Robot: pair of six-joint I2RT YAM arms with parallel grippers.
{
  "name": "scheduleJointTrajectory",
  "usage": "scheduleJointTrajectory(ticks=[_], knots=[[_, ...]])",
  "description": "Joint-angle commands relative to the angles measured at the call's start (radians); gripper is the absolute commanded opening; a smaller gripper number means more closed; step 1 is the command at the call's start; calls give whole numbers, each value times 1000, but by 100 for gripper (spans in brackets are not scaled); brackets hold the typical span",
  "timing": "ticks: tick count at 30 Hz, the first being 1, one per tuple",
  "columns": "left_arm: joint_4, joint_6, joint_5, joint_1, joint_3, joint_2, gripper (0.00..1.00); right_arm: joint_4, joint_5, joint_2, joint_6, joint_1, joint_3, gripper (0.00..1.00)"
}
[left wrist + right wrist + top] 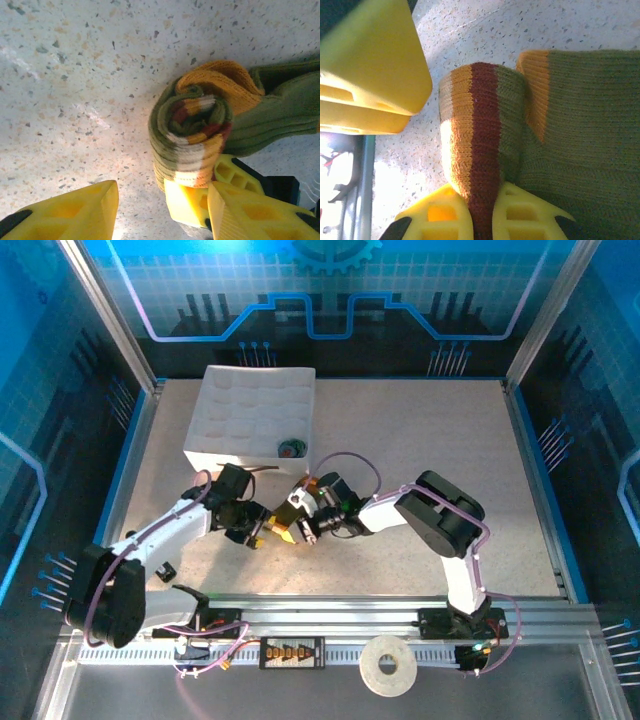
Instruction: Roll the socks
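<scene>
Olive-green sock (280, 110) lies on the speckled table (75, 75), its striped end coiled into a roll! Right gripper (480, 197) is clamped tight on that striped roll, a finger on either side. Left gripper (162, 197) sits just beside the roll, jaws spread, gripping nothing.

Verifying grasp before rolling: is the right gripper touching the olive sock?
Touching. Right wrist view: the right gripper pinches the olive sock, striped band squeezed between both yellow fingers.
</scene>
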Motion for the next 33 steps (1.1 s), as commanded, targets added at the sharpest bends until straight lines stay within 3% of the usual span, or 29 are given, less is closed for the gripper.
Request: scheduleJointTrajectory(ticks=[1, 7, 16, 26, 30, 33], knots=[[71, 43, -14, -5, -35, 2, 50, -250, 93, 121, 64, -46, -72, 0], [152, 52, -19, -33, -54, 68, 47, -267, 81, 141, 94, -60, -69, 0], [37, 82, -63, -62, -18, 250, 47, -335, 132, 92, 12, -61, -50, 1], [-70, 77, -69, -79, 27, 345, 47, -344, 242, -129, -246, -18, -26, 37], [-84, 78, -68, -82, 50, 358, 46, -235, 316, -257, -325, 10, -122, 44], [-93, 80, -66, -81, 69, 373, 46, -117, 452, -359, -427, 74, -215, 49]])
